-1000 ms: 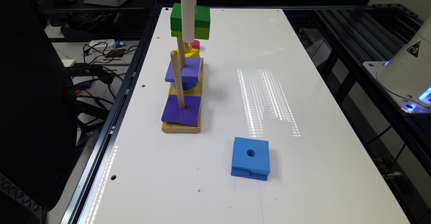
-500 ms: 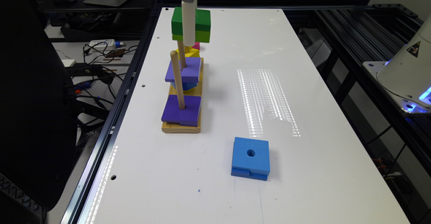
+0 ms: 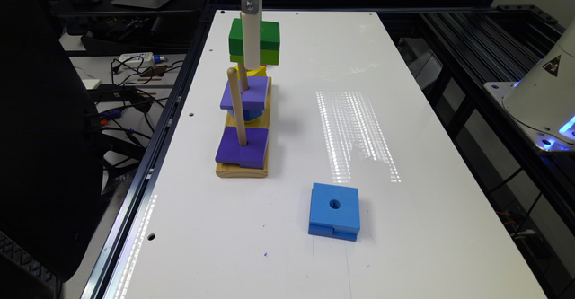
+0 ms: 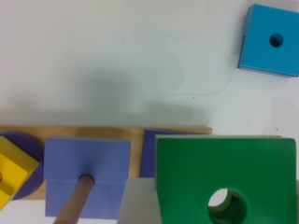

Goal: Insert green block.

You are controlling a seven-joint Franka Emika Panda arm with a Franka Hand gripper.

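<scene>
The green block [image 3: 254,41] was held up in the air by the gripper [image 3: 251,43], whose fingers were closed on its sides. It was seen as a square, flat piece with a dark green upper layer over a lime green lower one, and a round hole [image 4: 226,204] was cut through its centre. Below the gripper a wooden base [image 3: 242,169] lay on the white table [image 3: 404,133], with two purple blocks [image 3: 242,146] threaded on its pegs [image 3: 236,106]. A blue block [image 3: 334,211] lay well apart from the gripper.
</scene>
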